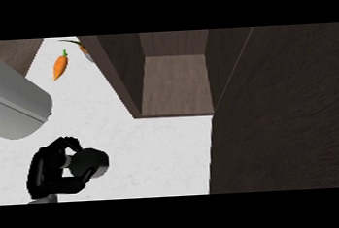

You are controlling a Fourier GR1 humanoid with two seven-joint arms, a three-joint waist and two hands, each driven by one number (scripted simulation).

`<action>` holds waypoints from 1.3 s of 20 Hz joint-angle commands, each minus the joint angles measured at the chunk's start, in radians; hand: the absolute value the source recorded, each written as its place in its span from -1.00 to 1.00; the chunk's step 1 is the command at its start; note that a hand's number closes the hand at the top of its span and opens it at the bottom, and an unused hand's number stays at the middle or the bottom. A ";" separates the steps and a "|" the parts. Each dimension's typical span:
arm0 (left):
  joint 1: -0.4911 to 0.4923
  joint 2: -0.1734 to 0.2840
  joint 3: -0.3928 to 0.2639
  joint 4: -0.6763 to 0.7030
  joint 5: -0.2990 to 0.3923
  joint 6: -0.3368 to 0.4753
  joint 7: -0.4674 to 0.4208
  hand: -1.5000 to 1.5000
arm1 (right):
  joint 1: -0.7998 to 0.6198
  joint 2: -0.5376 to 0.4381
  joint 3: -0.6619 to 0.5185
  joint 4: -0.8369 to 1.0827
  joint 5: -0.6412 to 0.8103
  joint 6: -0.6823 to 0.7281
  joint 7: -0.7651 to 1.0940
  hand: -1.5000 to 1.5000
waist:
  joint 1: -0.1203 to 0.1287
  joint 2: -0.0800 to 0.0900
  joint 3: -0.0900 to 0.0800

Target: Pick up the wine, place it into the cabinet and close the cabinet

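My left hand (60,172) sits low at the left of the view, fingers and thumb curled round a dark rounded thing. I take that to be the wine (91,162), though the hand hides most of it and I cannot make out a neck or a label. My right hand does not show at all.

The cabinet (175,86) stands ahead and to the right on the white counter (160,150), its bay open toward me and its wooden floor bare. A tall dark panel (280,115) at the right looks like its door, swung out. A carrot (60,66) lies well apart near the top left, out of my path, and a grey bulk (10,102) crosses the left edge above my hand.

As I judge it, the step is the carry. I should lift enough to pass the front lip of the cabinet floor, travel right and forward, and keep between the left wall and the door. I ought to set the wine deep in the bay and upright, so the door can swing shut without striking it.
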 commanded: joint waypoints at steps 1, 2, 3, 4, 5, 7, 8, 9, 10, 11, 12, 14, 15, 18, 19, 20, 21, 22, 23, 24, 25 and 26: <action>0.090 -0.024 -0.010 -0.233 0.014 0.059 0.064 1.00 | 0.011 -0.028 -0.050 -0.128 -0.132 0.008 0.075 -1.00 | 0.002 0.000 -0.001; 0.073 -0.048 -0.023 -0.197 -0.008 0.075 0.023 1.00 | 0.043 -0.029 -0.081 -0.116 -0.141 0.030 0.040 -1.00 | -0.006 0.004 -0.002; 0.090 -0.077 -0.051 -0.255 0.037 0.028 0.084 1.00 | 0.003 -0.021 -0.057 -0.146 -0.130 -0.009 0.098 -1.00 | -0.005 0.002 -0.002; 0.134 -0.075 -0.071 -0.350 0.059 0.004 0.144 1.00 | 0.040 0.008 -0.022 -0.081 -0.065 0.019 0.005 -1.00 | 0.000 0.003 -0.001; 0.098 -0.078 -0.075 -0.341 0.056 0.017 0.159 1.00 | -0.008 -0.004 -0.033 -0.118 -0.095 -0.010 0.074 -1.00 | -0.004 0.003 -0.002; 0.157 -0.071 -0.092 -0.472 0.086 0.002 0.236 1.00 | 0.078 0.019 0.018 -0.154 -0.062 0.022 0.034 -1.00 | -0.005 0.001 -0.001; 0.090 -0.077 -0.088 -0.466 0.106 0.027 0.312 1.00 | -0.025 -0.025 -0.049 -0.125 -0.108 0.001 0.094 -1.00 | -0.007 0.004 -0.002; 0.118 -0.112 -0.145 -0.541 0.078 0.055 0.356 1.00 | -0.022 -0.004 -0.039 -0.101 -0.089 -0.007 0.067 -1.00 | -0.005 0.003 -0.001; 0.196 -0.105 -0.144 -0.584 0.105 0.021 0.354 1.00 | 0.021 -0.007 -0.047 -0.132 -0.116 0.011 0.066 -1.00 | -0.004 0.002 -0.001; 0.170 -0.110 -0.160 -0.616 0.105 0.034 0.388 1.00 | 0.016 -0.009 -0.039 -0.135 -0.110 0.011 0.079 -1.00 | -0.006 0.003 -0.002; 0.156 -0.119 -0.173 -0.645 0.088 0.073 0.436 1.00 | 0.060 0.022 -0.007 -0.119 -0.059 0.025 0.006 -1.00 | -0.007 0.004 -0.001; 0.146 -0.136 -0.210 -0.623 0.040 0.089 0.423 1.00 | 0.065 0.013 0.000 -0.196 -0.084 0.004 0.082 -1.00 | -0.014 0.003 -0.002; 0.191 -0.135 -0.246 -0.775 0.028 0.118 0.519 1.00 | -0.006 0.003 -0.033 -0.090 -0.098 0.000 0.072 -1.00 | -0.003 0.004 -0.002; 0.155 -0.139 -0.294 -0.799 0.012 0.185 0.574 1.00 | 0.048 0.017 -0.010 -0.140 -0.079 0.010 0.051 -1.00 | -0.009 0.004 -0.002; 0.128 -0.140 -0.385 -0.769 -0.027 0.252 0.569 1.00 | 0.033 0.005 0.002 -0.163 -0.106 0.006 0.101 -1.00 | -0.016 0.003 -0.002; 0.093 -0.140 -0.318 -0.782 0.003 0.181 0.628 1.00 | -0.019 0.023 0.018 -0.124 -0.049 -0.026 0.092 -1.00 | -0.009 0.005 -0.003; 0.068 -0.140 -0.365 -0.772 0.020 0.232 0.652 1.00 | -0.011 -0.006 -0.059 -0.111 -0.127 0.003 0.077 -1.00 | -0.013 0.006 -0.002; 0.068 -0.140 -0.340 -0.852 0.060 0.210 0.742 1.00 | 0.051 0.022 -0.033 -0.079 -0.086 0.031 -0.004 -1.00 | -0.011 0.005 -0.002; 0.053 -0.140 -0.437 -0.822 0.017 0.306 0.680 1.00 | 0.076 0.043 0.003 -0.094 -0.052 0.028 -0.019 -1.00 | -0.013 0.005 -0.002; 0.044 -0.140 -0.480 -0.824 -0.002 0.335 0.684 1.00 | 0.040 0.029 -0.007 -0.065 -0.062 0.027 -0.002 -1.00 | -0.011 0.006 -0.002; -0.070 -0.140 -0.470 -0.777 0.014 0.379 0.735 1.00 | 0.011 0.042 0.024 -0.121 -0.044 -0.019 0.060 -1.00 | -0.020 0.006 -0.002; -0.008 -0.140 -0.569 -0.813 -0.032 0.449 0.690 1.00 | 0.011 0.003 -0.047 -0.116 -0.104 0.010 0.055 -1.00 | -0.017 0.005 -0.002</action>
